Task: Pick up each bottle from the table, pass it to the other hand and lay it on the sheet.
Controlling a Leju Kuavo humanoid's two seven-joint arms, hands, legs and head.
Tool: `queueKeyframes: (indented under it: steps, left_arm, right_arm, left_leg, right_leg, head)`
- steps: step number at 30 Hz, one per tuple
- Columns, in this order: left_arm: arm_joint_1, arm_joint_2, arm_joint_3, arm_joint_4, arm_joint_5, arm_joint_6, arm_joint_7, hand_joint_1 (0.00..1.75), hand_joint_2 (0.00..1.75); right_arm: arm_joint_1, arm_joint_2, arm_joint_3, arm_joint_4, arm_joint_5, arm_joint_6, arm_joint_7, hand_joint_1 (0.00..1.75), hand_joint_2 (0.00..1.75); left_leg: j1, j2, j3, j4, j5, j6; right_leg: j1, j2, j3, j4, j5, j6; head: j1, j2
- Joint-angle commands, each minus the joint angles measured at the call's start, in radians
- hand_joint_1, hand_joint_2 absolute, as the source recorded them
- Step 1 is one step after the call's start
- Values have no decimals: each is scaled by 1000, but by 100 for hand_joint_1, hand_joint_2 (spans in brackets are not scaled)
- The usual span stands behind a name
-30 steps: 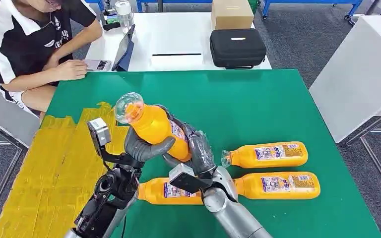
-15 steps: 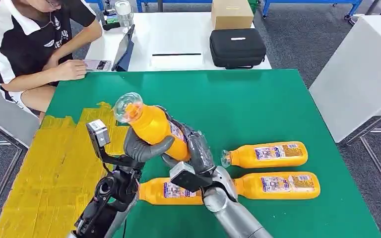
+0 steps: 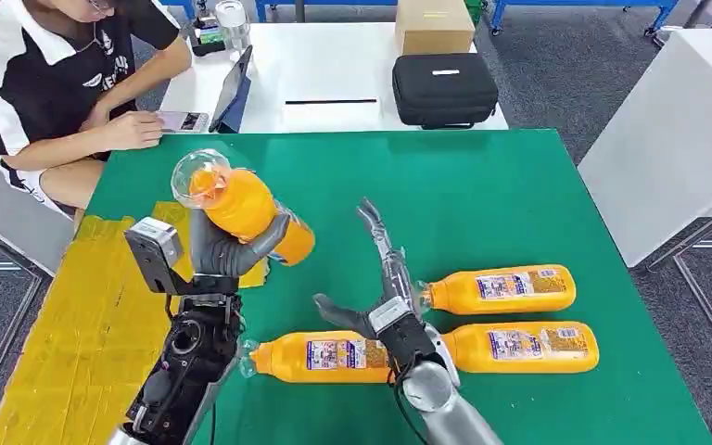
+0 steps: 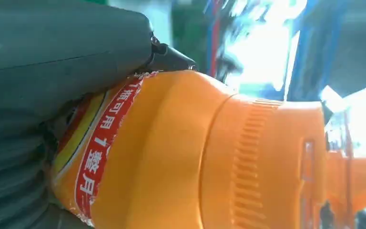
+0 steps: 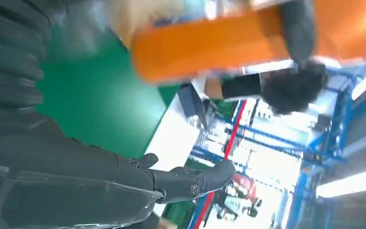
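Head view, handover item: my left hand (image 3: 227, 248) now grips the bottle (image 3: 241, 206) alone, carried toward upper left, over the yellow sheet's (image 3: 83, 315) edge. My right hand (image 3: 385, 287) has let go, fingers spread, centre frame above the green worktop (image 3: 482, 185).
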Motion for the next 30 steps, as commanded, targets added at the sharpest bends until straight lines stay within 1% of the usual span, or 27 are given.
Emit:
queueKeyframes:
  steps: [1,2,3,4,5,6,7,8,9,10,11,12,13,14,15,16,18,20,22,23,25,26,30]
  left_arm:
    - [-57,23,-18,50,-215,147,-33,175,175]
    - [-62,26,-23,59,-279,188,-39,175,175]
    - [-83,35,-48,95,-502,307,-14,175,175]
    - [-100,28,-31,136,-841,391,76,175,175]
    - [-103,23,-13,143,-938,391,96,175,175]
    - [-111,13,17,153,-1162,391,150,175,175]
    - [-111,0,34,159,-1291,391,181,175,175]
    - [-131,9,30,199,-1452,391,253,175,175]
    - [-169,40,-2,296,-1622,359,359,175,175]
    - [-202,96,-70,323,-1630,333,443,175,175]
    - [-245,146,-185,375,-1630,271,558,175,175]
    - [-261,157,-225,410,-1630,248,599,175,175]
    - [-261,157,-225,410,-1630,248,599,175,175]
    - [-266,153,-228,433,-1630,264,602,175,175]
    - [-266,153,-228,433,-1630,264,602,175,175]
    - [-285,170,-265,448,-1630,230,637,175,175]
    - [-307,185,-327,486,-1630,133,705,175,175]
    - [-317,172,-310,548,-1630,121,703,175,175]
    - [-331,157,-295,610,-1630,124,691,175,175]
    - [-331,157,-295,610,-1630,124,691,175,175]
    - [-331,157,-295,610,-1630,124,691,175,175]
    - [-333,150,-287,622,-1630,115,686,175,175]
    - [-347,122,-227,715,-1630,78,670,175,175]
  right_arm:
    - [45,-47,-56,-119,-27,2,22,0,175]
    - [48,-47,-59,-122,-30,0,22,0,175]
    - [58,-49,-65,-136,-45,-1,18,0,175]
    - [68,-55,-66,-155,-54,-3,17,0,175]
    - [71,-57,-65,-163,-55,-4,17,0,175]
    - [73,-59,-62,-175,-60,-5,18,0,175]
    - [71,-61,-57,-180,-64,-3,21,0,175]
    - [60,-60,-47,-186,-73,3,20,0,175]
    - [48,-58,-41,-186,-79,6,19,0,175]
    - [44,-56,-41,-185,-81,7,20,0,175]
    - [41,-54,-44,-187,-82,8,20,0,175]
    - [42,-54,-47,-191,-82,11,20,0,175]
    - [42,-54,-47,-191,-82,11,20,0,175]
    - [44,-55,-50,-193,-81,14,20,0,175]
    - [44,-55,-50,-193,-81,14,20,0,175]
    - [46,-55,-51,-193,-81,15,20,0,175]
    - [50,-54,-55,-197,-73,22,14,0,175]
    - [55,-52,-58,-206,-56,15,7,0,175]
    - [57,-51,-58,-213,-48,16,8,0,175]
    - [57,-51,-58,-213,-48,16,8,0,175]
    - [57,-51,-58,-213,-48,16,8,0,175]
    - [58,-50,-57,-212,-46,16,9,0,175]
    - [67,-45,-61,-224,-30,11,14,0,175]
  left_leg:
    - [1,-1,3,0,-1,-2]
    - [1,0,4,0,-2,-3]
    - [0,-1,2,-1,0,-2]
    - [1,0,4,0,-1,-2]
    - [1,-1,5,0,-2,-3]
    - [1,-2,3,0,-1,-2]
    - [2,-1,8,0,-3,-4]
    - [1,0,6,0,-2,-4]
    - [1,0,4,0,-1,-3]
    - [1,0,5,0,-2,-3]
    - [1,1,7,-1,-2,-3]
    - [0,0,5,-1,-1,-3]
    - [1,0,6,-1,-1,-4]
    - [0,-1,3,0,0,-2]
    - [1,1,5,-1,-1,-3]
    - [1,3,6,-1,-1,-3]
    - [1,0,4,-1,-1,-3]
    - [2,-2,5,-1,0,-2]
    - [1,2,2,0,1,-1]
    - [1,3,5,0,0,-2]
    - [1,1,3,0,1,-2]
    - [2,1,5,0,0,-3]
    - [1,2,4,0,0,-3]
  right_leg:
    - [1,-5,4,-1,-1,-1]
    - [2,-5,6,-1,-2,-2]
    - [1,-3,3,-1,-1,-1]
    - [1,-4,4,-1,-1,-1]
    - [2,-6,7,-1,-2,-2]
    - [1,-6,4,-1,-1,-1]
    - [3,-8,10,-2,-3,-3]
    - [2,-6,7,-1,-3,-2]
    - [1,-4,5,-1,-1,-1]
    - [1,-4,6,-1,-2,-2]
    - [2,-5,8,-1,-2,-2]
    - [1,-4,6,-1,-1,-2]
    - [2,-4,7,-1,-1,-2]
    - [1,-4,4,0,-1,-1]
    - [1,-4,5,-1,-1,-2]
    - [2,-1,5,-1,0,-2]
    - [2,-5,4,-1,0,-1]
    - [2,-6,6,-1,-1,-1]
    - [1,-1,3,0,1,0]
    - [2,-1,5,-1,0,0]
    - [1,-3,3,-1,0,0]
    - [2,-4,6,-1,-1,-1]
    - [2,-3,5,-1,0,-1]
  head:
    - [0,0]
    - [0,0]
    - [0,0]
    - [0,0]
    - [0,0]
    - [0,0]
    - [0,0]
    - [0,0]
    - [0,0]
    - [0,0]
    - [0,0]
    - [0,0]
    - [0,0]
    - [2,0]
    - [2,0]
    - [0,0]
    - [0,0]
    - [1,0]
    - [0,0]
    - [0,0]
    - [1,0]
    - [1,0]
    - [1,0]
